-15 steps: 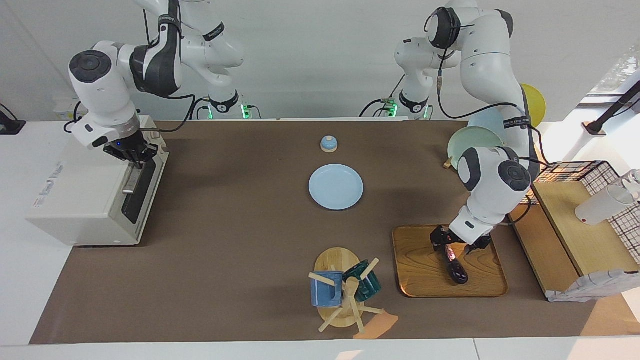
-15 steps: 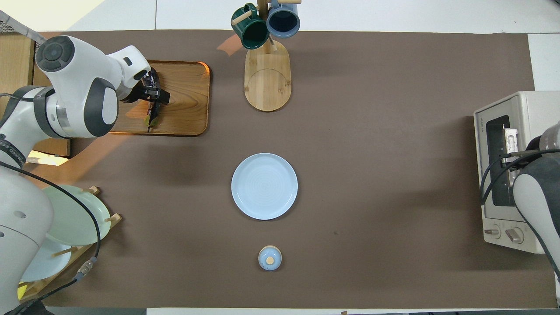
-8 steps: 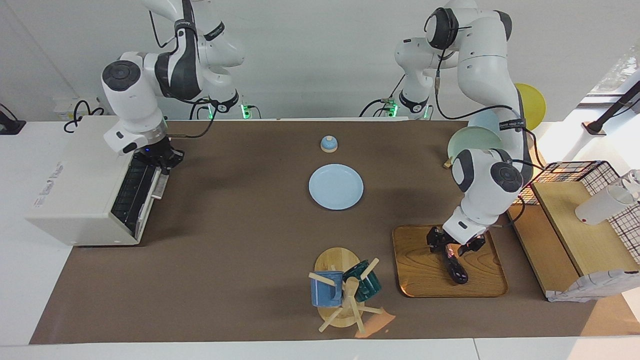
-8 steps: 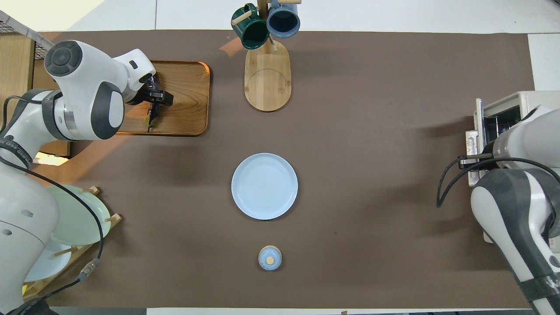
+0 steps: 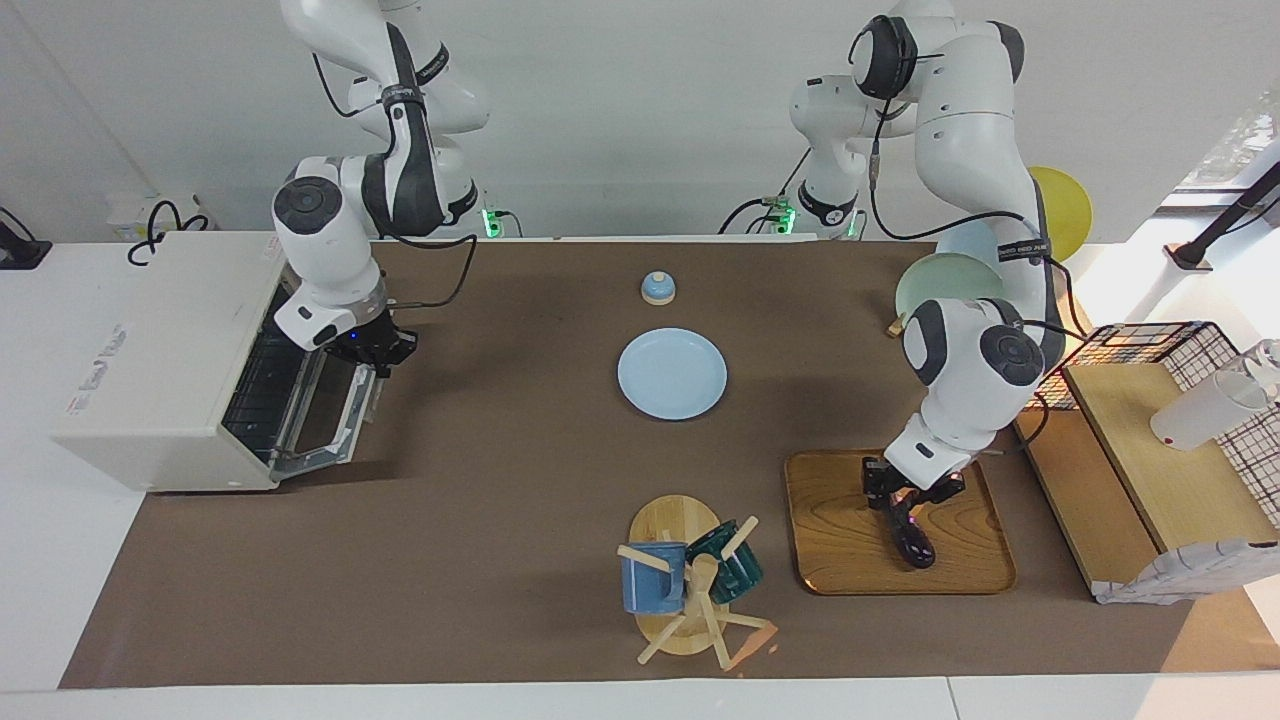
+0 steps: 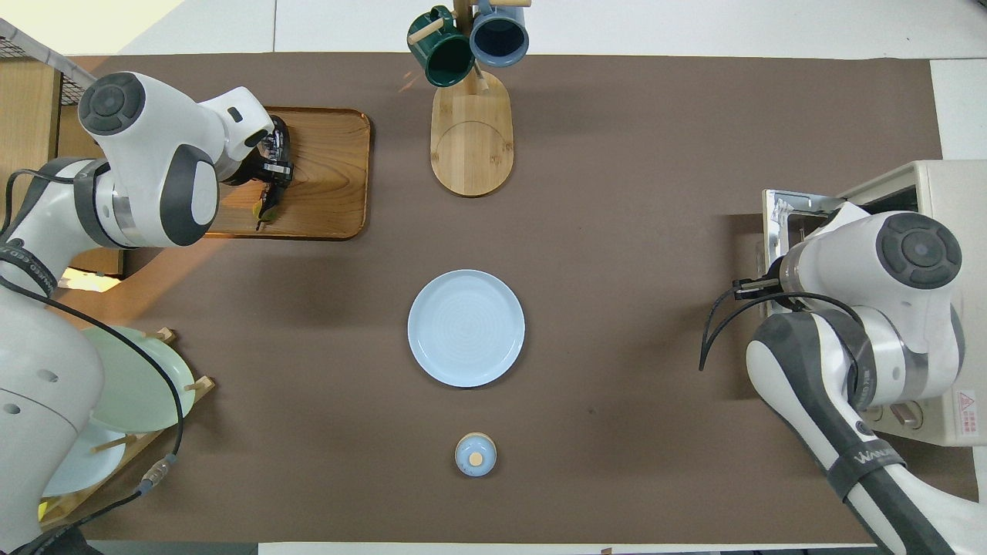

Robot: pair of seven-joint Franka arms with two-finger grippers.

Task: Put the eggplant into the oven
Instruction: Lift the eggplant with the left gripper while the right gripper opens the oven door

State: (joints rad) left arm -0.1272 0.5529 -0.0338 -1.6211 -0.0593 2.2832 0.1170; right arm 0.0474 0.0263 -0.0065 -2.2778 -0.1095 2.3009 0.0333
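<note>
The dark purple eggplant [image 5: 914, 540] lies on the wooden tray [image 5: 840, 545] toward the left arm's end of the table. My left gripper [image 5: 905, 497] is down on the tray, closing around the eggplant's end nearer the robots; the overhead view shows the gripper [image 6: 274, 171] covering most of the eggplant [image 6: 264, 210]. The off-white oven [image 5: 150, 350] stands at the right arm's end. Its glass door [image 5: 325, 415] hangs partly open, showing the wire rack. My right gripper [image 5: 372, 352] is shut on the door's bar handle. In the overhead view the right arm hides part of that gripper.
A light blue plate [image 5: 672, 373] lies mid-table, with a small blue lidded pot [image 5: 658, 288] nearer the robots. A mug tree [image 5: 690, 580] with two mugs stands beside the tray. A plate rack [image 5: 950, 285] and a wooden shelf with a wire basket [image 5: 1160, 440] are at the left arm's end.
My right gripper has pulled the oven door from shut to partly open, swinging out and down over the table. My left gripper has closed in on the eggplant on the tray.
</note>
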